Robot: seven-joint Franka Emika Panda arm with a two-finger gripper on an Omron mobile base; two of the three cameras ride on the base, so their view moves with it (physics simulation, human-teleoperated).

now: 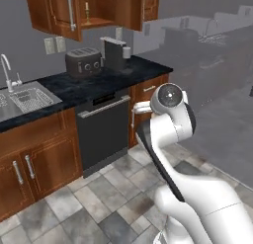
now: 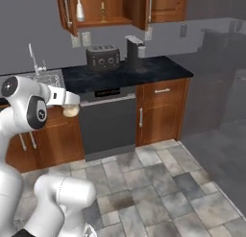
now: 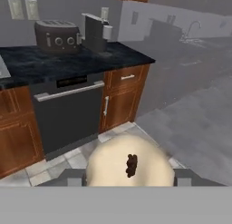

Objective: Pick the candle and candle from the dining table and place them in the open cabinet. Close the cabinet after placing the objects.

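the gripper [image 3: 130, 181] is clamped on the squat cream-white candle [image 3: 130, 162]: in the hand view the lumpy candle w/ its dark wick sits right btwn the two fingers [image 3: 72, 177], one on each side, touching it. in the right base view the same candle [image 2: 71, 110] shows as a pale lump at the end of the white arm, held in the air in front of the lower cabinet fronts, left of the dishwasher [image 2: 106, 122], well below the wall cabinet [image 2: 122, 8].

the wall cabinet has its doors open. on its inner shelf stands the slim taper candle on a gold candlestick [image 2: 102, 6], and a white bottle [image 2: 79, 10] just left of it, apart. in the left base view the taper [image 1: 87, 13] shows btwn the open door w/ silver bar handle [image 1: 70, 10] and the cabinet's right side.

under the cabinet runs a black marble countertop [image 1: 94, 82] carrying a dark toaster [image 1: 84, 61] and, right of it, a dark coffee machine [image 1: 115, 52] w/ a pale cup part; they're near each other, not touching. a steel sink [image 1: 22, 100] w/ faucet [image 1: 6, 70] is at the far left of that countertop. below are reddish-brown doors and a drawer w/ silver handles. floor is grey stone tile [image 2: 158, 183]. grey outlets [image 1: 54, 44] on the wall behind the toaster.
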